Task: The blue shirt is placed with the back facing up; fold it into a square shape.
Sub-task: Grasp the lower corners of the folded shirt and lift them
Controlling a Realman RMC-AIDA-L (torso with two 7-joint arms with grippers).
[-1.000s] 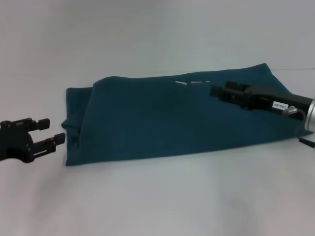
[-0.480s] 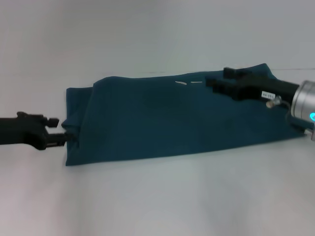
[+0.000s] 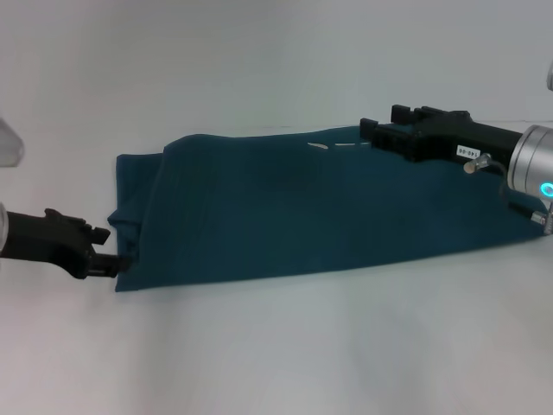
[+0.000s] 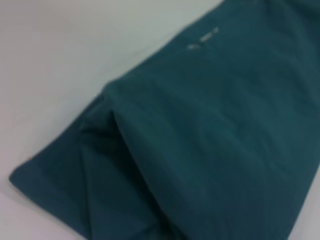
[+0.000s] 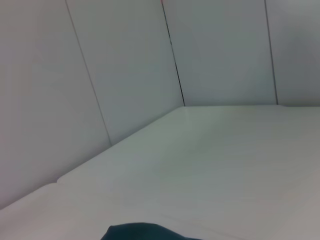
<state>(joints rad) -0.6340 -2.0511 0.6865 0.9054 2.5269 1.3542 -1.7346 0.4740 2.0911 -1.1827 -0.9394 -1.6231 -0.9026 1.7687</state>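
The blue shirt (image 3: 302, 207) lies on the white table as a long band folded lengthwise, with a few white printed marks (image 3: 333, 144) at its far edge. My left gripper (image 3: 108, 250) is low at the shirt's left near corner. It is open, with one finger (image 3: 97, 233) above the cloth edge and one at the corner. My right gripper (image 3: 373, 133) hovers over the far edge, right of the middle. The left wrist view shows the blue shirt (image 4: 210, 140) close up, with a tucked sleeve fold. Only a sliver of the blue shirt (image 5: 145, 232) appears in the right wrist view.
The white table (image 3: 276, 346) spreads wide in front of the shirt and behind it. Pale wall panels (image 5: 125, 65) rise at the table's far side.
My left gripper has moved in to the shirt's left near corner and dropped lower. My right gripper has risen and shifted from over the shirt toward its far edge.
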